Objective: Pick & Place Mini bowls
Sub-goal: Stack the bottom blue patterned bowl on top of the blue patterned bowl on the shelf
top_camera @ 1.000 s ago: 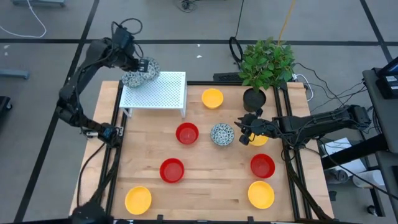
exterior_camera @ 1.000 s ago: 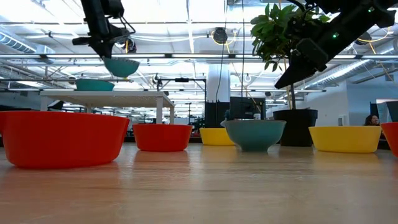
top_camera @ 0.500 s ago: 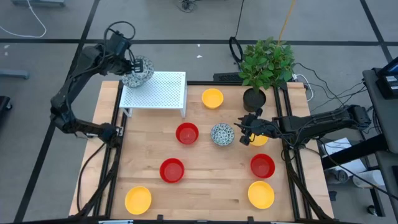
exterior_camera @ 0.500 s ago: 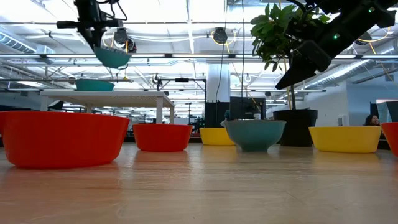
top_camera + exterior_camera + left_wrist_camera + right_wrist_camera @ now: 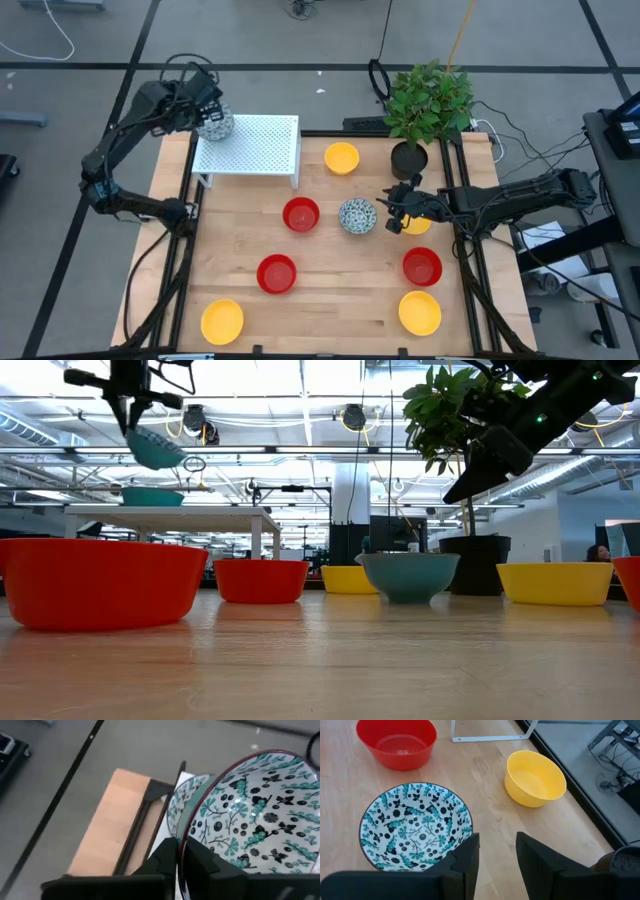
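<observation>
The left gripper (image 5: 207, 108) pinches the rim of a tilted patterned bowl (image 5: 216, 124), the white rack (image 5: 262, 146) just below it.

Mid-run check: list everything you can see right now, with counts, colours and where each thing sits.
red bowls: 3, glossy red, table centre, lower centre, right side
yellow bowls: 4, by the rack, under the right arm, two near corners
patterned bowls: 3, white with blue-green pattern, one on the table, one on the rack, one held above it
rack: 1, white perforated, far left of table
plant: 1, green, black pot, far right
table: 1, light wood
left claw: shut on the held bowl's rim
right claw: open, beside the table's patterned bowl
</observation>
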`<state>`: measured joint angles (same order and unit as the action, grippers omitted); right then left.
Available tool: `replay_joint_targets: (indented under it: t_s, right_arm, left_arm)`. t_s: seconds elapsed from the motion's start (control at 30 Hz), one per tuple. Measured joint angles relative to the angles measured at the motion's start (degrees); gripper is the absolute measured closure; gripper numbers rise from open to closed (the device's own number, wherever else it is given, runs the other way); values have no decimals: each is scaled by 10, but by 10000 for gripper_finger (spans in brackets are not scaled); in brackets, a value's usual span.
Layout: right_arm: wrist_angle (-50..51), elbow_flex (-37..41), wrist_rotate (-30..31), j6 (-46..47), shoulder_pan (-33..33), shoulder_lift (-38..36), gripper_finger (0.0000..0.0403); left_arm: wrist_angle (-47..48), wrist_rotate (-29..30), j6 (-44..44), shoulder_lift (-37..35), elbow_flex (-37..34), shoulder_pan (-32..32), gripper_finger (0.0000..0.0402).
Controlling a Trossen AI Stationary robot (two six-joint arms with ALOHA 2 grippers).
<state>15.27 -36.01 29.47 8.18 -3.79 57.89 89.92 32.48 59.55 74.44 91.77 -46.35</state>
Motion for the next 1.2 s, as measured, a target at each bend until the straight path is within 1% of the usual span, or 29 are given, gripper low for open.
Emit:
replay_joint_targets:
  t_s: [0.07, 0.17, 0.27, 0.43, 0.53, 0.73, 0.87, 1.0, 1.2]
  right_arm:
    - [0, 0, 0, -12, 0, 0, 287]
    - [-1, 0, 0, -27, 0, 0, 287]
    - [-1, 0, -18, -29, 0, 0, 287]
    - [0, 0, -41, -29, 0, 0, 287]
    - [0, 0, -42, -29, 0, 0, 287]
    - [0, 0, -41, -29, 3, 0, 287]
    - [0, 0, -41, -29, 12, 0, 287]
    - [0, 0, -42, -29, 15, 0, 287]
    - [0, 0, -43, -24, 15, 0, 287]
  left_arm:
    - [-21, 18, 31, -1, -6, 12, 377]
    - [-32, 49, 88, -2, -24, 29, 388]
    - [-42, 74, 152, -2, -56, 46, 392]
    - [-65, 91, 265, -1, -114, 64, 368]
    - [-74, 111, 311, -3, -131, 66, 367]
    - [-79, 142, 362, -3, -134, 65, 388]
    - [-79, 141, 372, 5, -134, 65, 378]
    - [-70, 139, 411, 9, -134, 62, 369]
    - [-71, 139, 435, 9, -134, 59, 385]
